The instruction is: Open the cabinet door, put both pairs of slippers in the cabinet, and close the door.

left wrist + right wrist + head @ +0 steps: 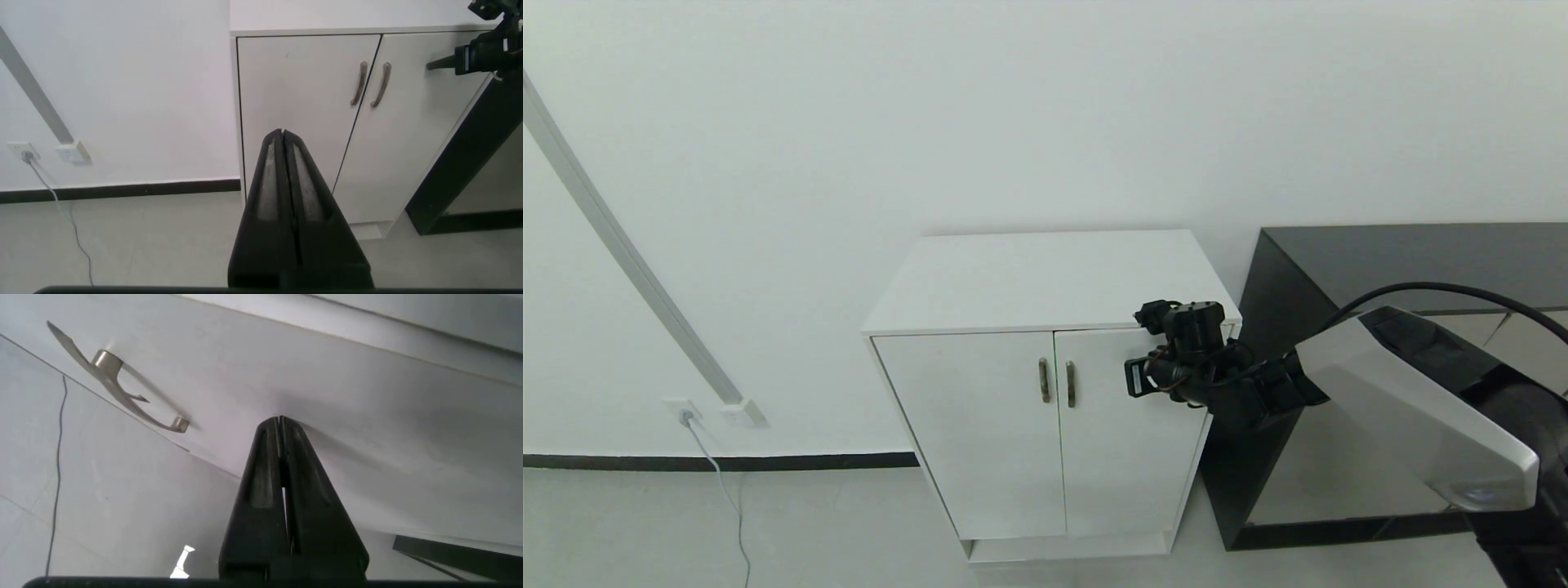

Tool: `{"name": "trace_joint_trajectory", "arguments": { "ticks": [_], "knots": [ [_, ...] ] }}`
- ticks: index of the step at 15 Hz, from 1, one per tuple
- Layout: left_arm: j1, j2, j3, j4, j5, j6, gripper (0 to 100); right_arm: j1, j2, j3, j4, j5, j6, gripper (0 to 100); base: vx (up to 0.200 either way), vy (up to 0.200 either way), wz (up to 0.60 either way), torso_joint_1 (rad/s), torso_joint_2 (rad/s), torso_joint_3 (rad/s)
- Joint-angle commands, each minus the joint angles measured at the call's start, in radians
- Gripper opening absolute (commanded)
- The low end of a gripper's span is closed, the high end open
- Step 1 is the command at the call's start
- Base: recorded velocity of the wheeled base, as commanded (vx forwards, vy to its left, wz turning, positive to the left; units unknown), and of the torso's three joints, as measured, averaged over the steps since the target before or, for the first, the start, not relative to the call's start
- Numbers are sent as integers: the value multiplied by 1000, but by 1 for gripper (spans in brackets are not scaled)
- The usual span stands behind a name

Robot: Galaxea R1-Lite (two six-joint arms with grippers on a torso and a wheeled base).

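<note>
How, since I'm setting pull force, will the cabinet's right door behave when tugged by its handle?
The right door looks like a flat rigid panel, so it should probably swing stiffly, not flex. Its slim metal handle looks smooth, so the right end effector may slip off. The thin-panelled cabinet might shift.

The pale grey floor [809,523] runs up to a white wall [1045,122], where a dark skirting strip [719,461] marks the join. On it stands the white cabinet [1013,441], back to the wall, both doors shut, with a recessed plinth at the front of its base. Just beside it, on the robot's right, a dark low unit [1262,310] also stands on the floor against the wall. Well apart on the left, a thin white cable [739,514] hangs from a wall socket [682,408] and trails down onto the floor
</note>
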Motion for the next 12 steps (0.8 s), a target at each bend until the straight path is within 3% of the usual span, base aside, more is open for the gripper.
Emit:
{"name": "trace_joint_trajectory", "arguments": {
  "ticks": [1,12],
  "knots": [
    [0,0,0,0,0,0,0,-2,1,-6,1,1,0,0,0,0,0,0,0,0],
    [0,0,0,0,0,0,0,-2,15,-45,26,1,0,0,0,0,0,0,0,0]
  ]
}}
